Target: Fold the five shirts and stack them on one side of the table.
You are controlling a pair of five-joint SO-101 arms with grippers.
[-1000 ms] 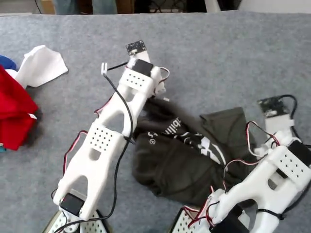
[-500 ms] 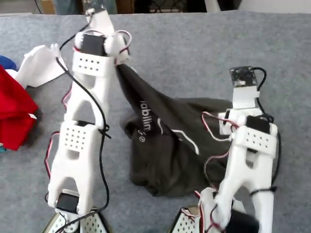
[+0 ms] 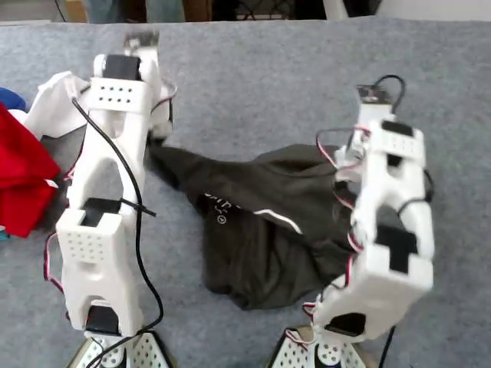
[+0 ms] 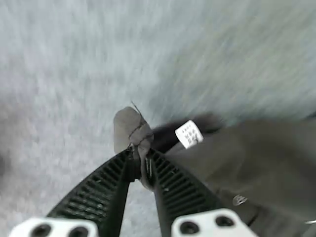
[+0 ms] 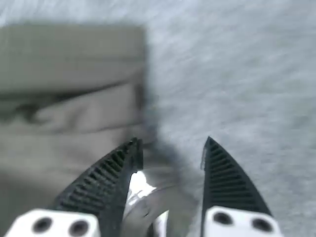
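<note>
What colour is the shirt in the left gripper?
Dark olive shirt with white print; high view shows it best.

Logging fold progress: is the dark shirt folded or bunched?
Bunched, not folded: the dark shirt lies rumpled, one corner pinched in the left gripper.

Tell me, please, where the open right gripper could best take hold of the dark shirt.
Probably the straight side edge of the dark shirt lying flat just beside the right gripper. Come down from the bare table side, across that edge; the left gripper pinches the other end, so the cloth would spread between them.
</note>
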